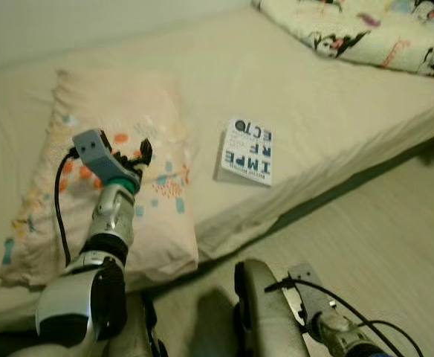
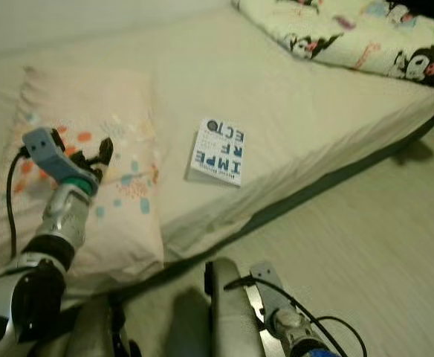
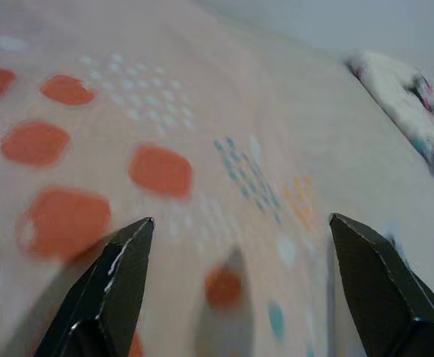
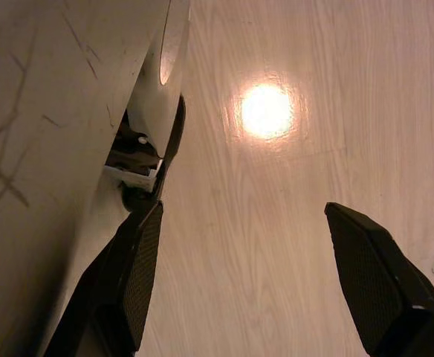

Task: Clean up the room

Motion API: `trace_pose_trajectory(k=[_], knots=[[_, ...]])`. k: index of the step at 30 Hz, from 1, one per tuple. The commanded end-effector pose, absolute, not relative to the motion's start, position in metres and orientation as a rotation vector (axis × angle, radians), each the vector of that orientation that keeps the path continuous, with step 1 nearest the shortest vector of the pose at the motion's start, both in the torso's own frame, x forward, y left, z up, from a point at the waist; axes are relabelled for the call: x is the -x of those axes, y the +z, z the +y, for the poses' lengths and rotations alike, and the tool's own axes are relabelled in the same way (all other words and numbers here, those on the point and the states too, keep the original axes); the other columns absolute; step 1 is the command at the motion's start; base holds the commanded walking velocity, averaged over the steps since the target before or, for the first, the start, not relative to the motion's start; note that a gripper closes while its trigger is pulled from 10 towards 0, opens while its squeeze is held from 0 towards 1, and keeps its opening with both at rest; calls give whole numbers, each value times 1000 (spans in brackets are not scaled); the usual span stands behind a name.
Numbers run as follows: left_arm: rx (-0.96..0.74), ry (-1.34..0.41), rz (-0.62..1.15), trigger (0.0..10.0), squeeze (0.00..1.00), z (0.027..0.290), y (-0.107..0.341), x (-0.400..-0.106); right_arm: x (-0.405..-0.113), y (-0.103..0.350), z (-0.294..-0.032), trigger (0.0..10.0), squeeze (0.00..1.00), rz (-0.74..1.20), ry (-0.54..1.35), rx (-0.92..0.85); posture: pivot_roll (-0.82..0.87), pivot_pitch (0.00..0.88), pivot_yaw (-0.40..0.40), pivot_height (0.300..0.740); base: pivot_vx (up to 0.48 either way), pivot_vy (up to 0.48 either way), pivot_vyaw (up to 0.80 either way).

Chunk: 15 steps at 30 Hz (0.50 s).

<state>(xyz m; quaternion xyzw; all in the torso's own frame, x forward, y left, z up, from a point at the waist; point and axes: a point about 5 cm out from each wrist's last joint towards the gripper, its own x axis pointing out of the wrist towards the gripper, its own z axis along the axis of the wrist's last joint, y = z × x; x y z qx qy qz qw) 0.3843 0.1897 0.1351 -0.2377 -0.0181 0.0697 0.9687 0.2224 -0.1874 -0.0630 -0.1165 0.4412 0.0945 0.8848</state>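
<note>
Left gripper (image 1: 144,151), fingers apart, hovers over pillow (image 1: 157,223), centre-left; next move: lower and clamp. Right gripper (image 4: 243,275) apart, idle.

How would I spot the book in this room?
Look at the bed with its cream sheet. Between the spotted pillow and the cartoon-print blanket, near the mattress edge, lies the book. It is the one flat, hard-edged thing there, its white cover bearing big blue letters.

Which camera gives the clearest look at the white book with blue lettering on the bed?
The left eye view: the white book with blue lettering lies whole and central. The right eye view matches it.
</note>
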Motion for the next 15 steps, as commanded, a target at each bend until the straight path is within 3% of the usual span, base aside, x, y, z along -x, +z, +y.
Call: trace_pose_trajectory(k=[1, 10, 15], knots=[[518, 238, -51, 10000, 1000, 209, 138, -383, -218, -68, -164, 10000, 0, 922, 272, 208, -100, 129, 44, 610, 0, 0, 0], [479, 380, -152, 10000, 1000, 251, 174, -387, -208, -73, -165, 10000, 0, 940, 276, 206, -128, 169, 59, 610, 0, 0, 0], [376, 414, -100, 10000, 1000, 273, 174, -382, -194, -80, -170, 10000, 0, 962, 267, 192, -154, 227, 74, 610, 0, 0, 0]])
